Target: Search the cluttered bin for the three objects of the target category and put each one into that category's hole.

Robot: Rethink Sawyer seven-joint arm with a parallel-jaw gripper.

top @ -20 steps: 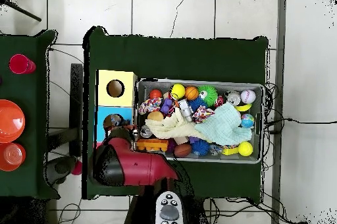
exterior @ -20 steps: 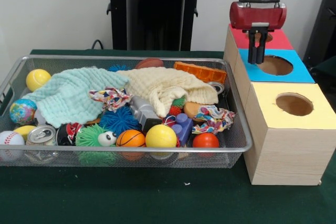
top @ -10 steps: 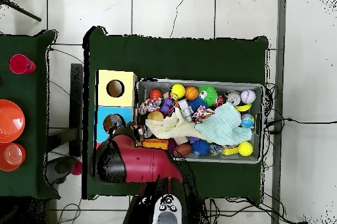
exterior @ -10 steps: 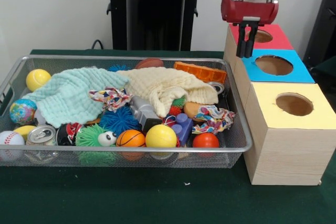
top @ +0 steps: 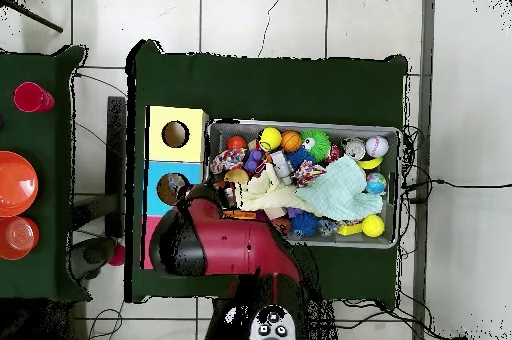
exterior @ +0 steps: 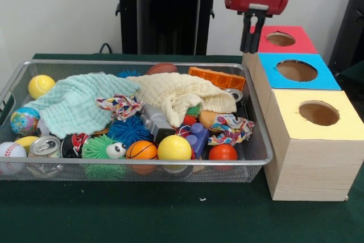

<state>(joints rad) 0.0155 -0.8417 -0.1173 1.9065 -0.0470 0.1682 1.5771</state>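
Above the back right corner of the bin (exterior: 136,163), as the front view has it, the tool (exterior: 248,48) hangs in the air with its two dark fingers (exterior: 245,39) pressed close together and nothing between them. It sits just off the left edge of the wooden box (exterior: 310,163), beside the red-surround hole (exterior: 280,38) and short of the blue-surround hole (exterior: 297,70); the yellow-surround hole (exterior: 318,113) is nearest the camera. In the overhead view the red arm (top: 225,251) covers the red end of the box and the bin's nearest corner.

The bin stands on the green tabletop (exterior: 170,214) touching the box. Inside it a pale green cloth (exterior: 77,103) and a cream cloth (exterior: 179,95) lie over the middle of the pile. Along the front lie a baseball (exterior: 11,152), a drink can (exterior: 44,146), a green spiky toy with an eye (exterior: 105,148), a small basketball (exterior: 141,150), a yellow ball (exterior: 174,148) and a red ball (exterior: 222,152). An orange block (exterior: 217,78) rests at the back. I cannot make out any plastic bottle for certain among the clutter.
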